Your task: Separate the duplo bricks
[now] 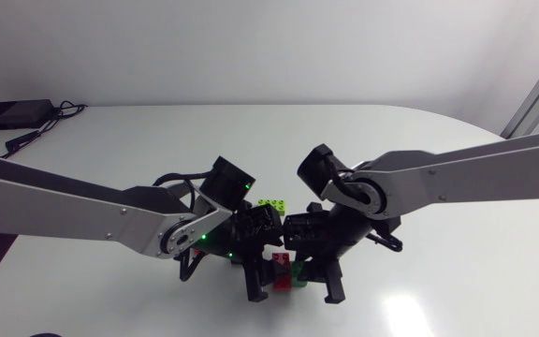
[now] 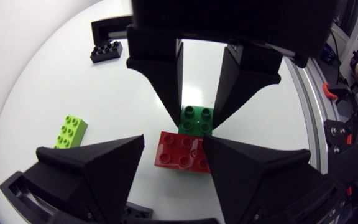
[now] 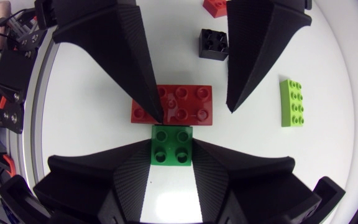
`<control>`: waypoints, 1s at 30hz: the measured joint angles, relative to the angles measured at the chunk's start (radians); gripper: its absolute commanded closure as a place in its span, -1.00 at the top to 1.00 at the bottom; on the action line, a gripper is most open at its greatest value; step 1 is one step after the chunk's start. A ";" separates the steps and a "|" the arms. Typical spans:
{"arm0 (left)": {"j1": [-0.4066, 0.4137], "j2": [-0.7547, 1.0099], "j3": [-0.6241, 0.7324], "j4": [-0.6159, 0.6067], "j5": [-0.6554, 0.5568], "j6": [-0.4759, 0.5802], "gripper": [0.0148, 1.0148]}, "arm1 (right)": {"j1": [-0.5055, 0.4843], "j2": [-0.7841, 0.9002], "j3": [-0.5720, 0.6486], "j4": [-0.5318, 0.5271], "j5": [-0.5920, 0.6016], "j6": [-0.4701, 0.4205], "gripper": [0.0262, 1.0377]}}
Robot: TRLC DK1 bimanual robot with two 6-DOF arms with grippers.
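Duplo pair, red brick (image 3: 185, 106) touching green brick (image 2: 197, 120), sits between my 2 grippers. Right gripper (image 3: 173, 143) is clamped on the green one. Left gripper (image 2: 174, 142) is at the red, grip state I can't tell. Opposed approach prob. lets each arm pull 1 brick away. Lime brick (image 2: 70, 132) lies beside left gripper.

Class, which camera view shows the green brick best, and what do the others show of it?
The right wrist view: the green brick lies whole, all four studs showing, between the right hand's fingers. The left wrist view shows it too, beyond the red brick. The head view shows only a sliver of it.
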 measured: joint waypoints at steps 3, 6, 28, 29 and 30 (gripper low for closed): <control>-0.001 -0.001 0.000 0.000 0.000 0.000 0.05 | 0.000 -0.001 0.000 0.000 0.000 0.000 -0.31; -0.003 -0.011 -0.002 -0.004 -0.003 0.000 -0.02 | 0.000 -0.001 0.000 0.000 -0.004 0.000 -0.31; -0.011 -0.080 -0.040 -0.058 -0.022 0.023 -0.40 | 0.000 -0.001 0.000 -0.001 -0.007 0.000 -0.31; -0.013 -0.080 -0.040 -0.060 -0.021 0.023 -0.43 | 0.000 -0.001 0.000 -0.001 -0.007 0.000 -0.31; -0.015 -0.080 -0.040 -0.060 -0.022 0.023 -0.43 | 0.000 -0.001 0.000 -0.001 -0.007 0.000 -0.31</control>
